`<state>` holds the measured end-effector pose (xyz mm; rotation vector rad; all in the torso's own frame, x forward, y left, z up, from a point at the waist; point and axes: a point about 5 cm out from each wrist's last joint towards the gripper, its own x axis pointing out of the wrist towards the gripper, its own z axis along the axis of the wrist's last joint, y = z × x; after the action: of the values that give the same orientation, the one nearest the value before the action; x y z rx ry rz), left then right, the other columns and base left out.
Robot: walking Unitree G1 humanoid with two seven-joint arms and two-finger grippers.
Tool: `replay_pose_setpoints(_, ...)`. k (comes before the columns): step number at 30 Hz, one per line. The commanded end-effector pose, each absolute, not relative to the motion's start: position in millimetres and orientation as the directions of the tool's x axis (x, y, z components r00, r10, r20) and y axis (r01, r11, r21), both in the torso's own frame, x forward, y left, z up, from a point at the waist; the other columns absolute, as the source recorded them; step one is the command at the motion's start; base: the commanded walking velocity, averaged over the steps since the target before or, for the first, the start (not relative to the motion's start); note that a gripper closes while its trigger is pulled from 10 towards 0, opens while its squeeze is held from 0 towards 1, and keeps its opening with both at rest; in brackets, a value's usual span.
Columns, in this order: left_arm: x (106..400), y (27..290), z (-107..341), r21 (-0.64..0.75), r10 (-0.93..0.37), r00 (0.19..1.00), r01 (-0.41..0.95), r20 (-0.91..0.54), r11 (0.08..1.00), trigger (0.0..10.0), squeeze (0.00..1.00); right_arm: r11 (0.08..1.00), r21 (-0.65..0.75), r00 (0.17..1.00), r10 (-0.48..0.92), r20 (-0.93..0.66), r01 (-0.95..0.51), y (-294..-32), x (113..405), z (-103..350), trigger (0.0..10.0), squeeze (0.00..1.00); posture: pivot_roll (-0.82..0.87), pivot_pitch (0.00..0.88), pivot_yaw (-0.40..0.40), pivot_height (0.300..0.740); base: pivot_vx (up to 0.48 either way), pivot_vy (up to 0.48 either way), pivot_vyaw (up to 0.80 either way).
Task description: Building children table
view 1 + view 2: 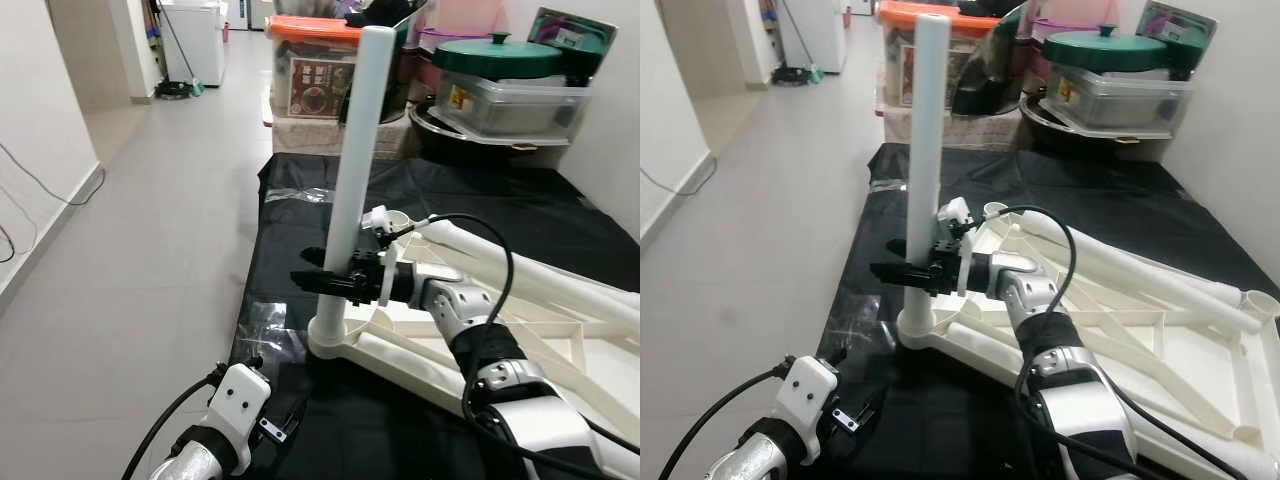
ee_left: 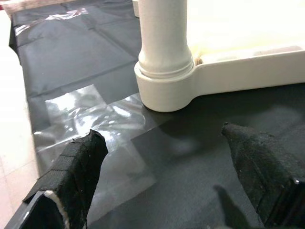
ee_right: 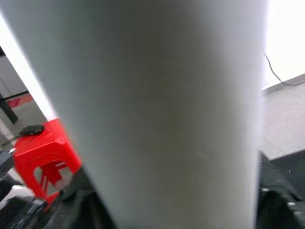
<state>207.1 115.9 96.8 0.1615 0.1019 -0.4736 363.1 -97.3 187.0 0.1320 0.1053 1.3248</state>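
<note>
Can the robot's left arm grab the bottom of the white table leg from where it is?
Probably yes. The left gripper hovers open just above the black sheet, and the foot of the white table leg stands straight ahead between its fingers with nothing in between. The right gripper holds the leg higher up.

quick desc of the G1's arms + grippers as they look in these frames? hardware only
Both arms are silver, jointed shells with black cables looping outside. The right gripper has two long black fingers on a black mount with a white collar behind. The left gripper has black, fabric-textured fingers tapering to blunt tips; its wrist housing is white.
</note>
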Motion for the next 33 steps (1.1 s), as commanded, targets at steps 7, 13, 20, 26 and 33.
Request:
replay_pose_setpoints(7,204.5,113.5,95.3,0.126,-0.455,0.879,0.472,-0.141,0.873,10.0,0.0,0.443,0.06,0.444,0.896,0.021,-0.895,-89.2,372.0,188.6,0.0,0.0,0.16,0.0,-0.097,0.74,0.0,0.0,0.0)
replay_pose_setpoints(13,205.2,113.1,94.0,0.124,-0.465,0.874,0.482,-0.143,0.867,10.0,0.0,0.864,0.023,0.865,0.503,0.005,-0.503,-113.4,389.3,180.9,0.0,0.0,0.15,0.0,-0.087,0.74,0.0,0.0,0.0)
replay_pose_setpoints(20,207.5,113.7,94.4,0.13,-0.471,0.87,0.488,-0.143,0.863,10.0,0.0,0.932,0.177,0.949,-0.311,-0.055,0.316,-147.2,357.9,164.0,0.0,0.0,0.14,0.0,-0.081,0.74,0.0,0.0,0.0)
replay_pose_setpoints(26,208.1,114.2,95.2,0.135,-0.467,0.873,0.484,-0.141,0.865,10.0,0.0,0.957,0.256,0.991,-0.134,-0.028,0.136,-88.0,352.5,163.3,10.0,0.0,0.15,0.0,-0.081,0.74,0.0,0.0,0.0)
replay_pose_setpoints(33,208.5,114.2,95.5,0.135,-0.463,0.875,0.48,-0.139,0.867,10.0,0.0,0.925,0.275,0.963,0.231,0.138,-0.261,-64.6,353.1,177.4,10.0,0.0,0.14,0.0,-0.084,0.74,0.0,0.0,0.0)
